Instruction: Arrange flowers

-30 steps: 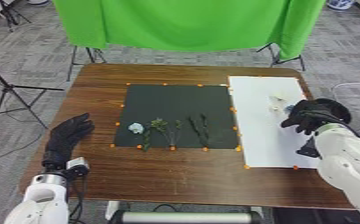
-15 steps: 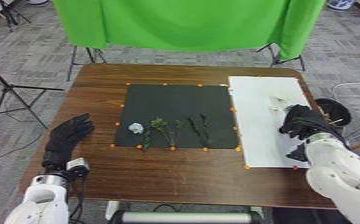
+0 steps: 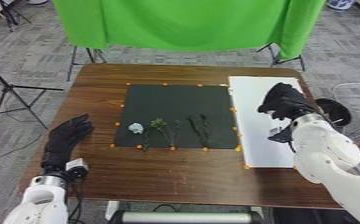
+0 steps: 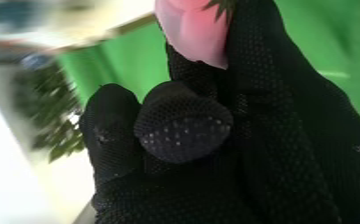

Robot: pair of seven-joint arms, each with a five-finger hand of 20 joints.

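My right hand (image 3: 285, 100) is over the white sheet (image 3: 261, 150) at the right, covering part of it. In the right wrist view, the same hand (image 4: 265, 135) has its fingers and thumb curled round a pink flower (image 4: 196, 31); its petals show between the glove's fingers, with a green tip beside them. A leafy sprig with a pale bloom (image 4: 70, 122) is farther off. On the black mat (image 3: 176, 97) lie a pale blue flower (image 3: 136, 128), a greenish sprig (image 3: 159, 125) and dark stems (image 3: 201, 129). My left hand (image 3: 67, 134) is open at the table's left side.
A dark round bin (image 3: 336, 111) stands just off the table's right edge, beside my right forearm. Orange markers line the mat and sheet. Brown tabletop (image 3: 176, 175) lies in front of the mat, and a green cloth (image 3: 185, 25) hangs beyond the table.
From beside the dark bin, my right hand has moved left and then farther up the white sheet, covering the pale flowers there. My left hand has kept still.
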